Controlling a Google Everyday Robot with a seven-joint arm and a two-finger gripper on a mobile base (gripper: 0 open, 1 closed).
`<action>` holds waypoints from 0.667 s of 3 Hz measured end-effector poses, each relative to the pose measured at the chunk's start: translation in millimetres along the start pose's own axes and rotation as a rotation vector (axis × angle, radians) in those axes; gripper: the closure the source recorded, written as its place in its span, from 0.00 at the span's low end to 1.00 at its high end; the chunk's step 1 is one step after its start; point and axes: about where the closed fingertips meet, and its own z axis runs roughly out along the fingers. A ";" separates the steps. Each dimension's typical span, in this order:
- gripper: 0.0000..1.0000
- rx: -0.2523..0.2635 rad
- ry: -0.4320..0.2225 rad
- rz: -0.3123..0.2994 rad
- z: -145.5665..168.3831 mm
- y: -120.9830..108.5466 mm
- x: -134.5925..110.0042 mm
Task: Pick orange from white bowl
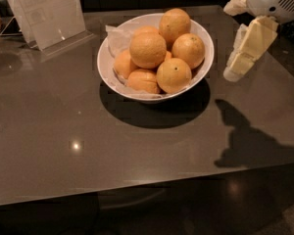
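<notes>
Barely begun — the orange lies in the white bowl, the hand hovers just beside, empty — fully open.

Several oranges in one white bowl, one tool beside it, one table, one sign stand.

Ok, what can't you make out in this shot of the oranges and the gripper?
Camera view only:
1. Fruit lower in the glossy white bowl, hidden by the large round orange and its neighbours; total count unclear.
2. Print on the clear plastic sign stand: blurred, top cut by the frame.
3. The arm behind the cream gripper, which hovers right of the bowl: cut off by the right edge.
</notes>
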 end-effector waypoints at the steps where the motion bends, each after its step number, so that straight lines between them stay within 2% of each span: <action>1: 0.00 -0.049 -0.036 -0.032 20.6 -19.3 -28.4; 2: 0.00 -0.037 -0.046 -0.036 21.4 -23.1 -32.9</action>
